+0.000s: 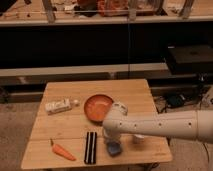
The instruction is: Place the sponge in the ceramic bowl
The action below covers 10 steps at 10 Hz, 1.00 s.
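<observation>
The blue-grey sponge [113, 148] is just above the wooden table [65, 127] near its front edge, just right of a black ridged bar. My gripper [112, 140] is closed on the sponge at the end of the white arm, which comes in from the right. The arm's wrist covers most of the gripper. The orange-brown ceramic bowl [97, 106] sits at the middle of the table, behind and slightly left of the sponge, with nothing in it.
A black ridged bar [90, 147] lies left of the sponge. An orange carrot [62, 151] rests at the front left. A white packet [58, 106] lies left of the bowl. Dark shelving stands behind the table.
</observation>
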Tool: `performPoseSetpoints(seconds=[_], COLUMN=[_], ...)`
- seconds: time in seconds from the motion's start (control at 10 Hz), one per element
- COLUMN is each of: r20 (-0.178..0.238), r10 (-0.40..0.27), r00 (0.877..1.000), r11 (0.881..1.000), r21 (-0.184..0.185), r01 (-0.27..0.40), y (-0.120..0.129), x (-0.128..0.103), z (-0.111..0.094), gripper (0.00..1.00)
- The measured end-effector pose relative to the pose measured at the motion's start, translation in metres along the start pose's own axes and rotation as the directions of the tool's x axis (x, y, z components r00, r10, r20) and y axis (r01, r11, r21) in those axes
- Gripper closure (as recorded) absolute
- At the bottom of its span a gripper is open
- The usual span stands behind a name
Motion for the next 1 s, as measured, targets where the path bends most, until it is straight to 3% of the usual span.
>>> performPoseSetpoints(seconds=[1.0], r20=[-0.072], r10=[0.009], r00=[0.997], r11=[0.998], r21=[0.067], r01=[-0.004], y=[-0.009], x=[0.053], z=[-0.036], gripper=[1.00])
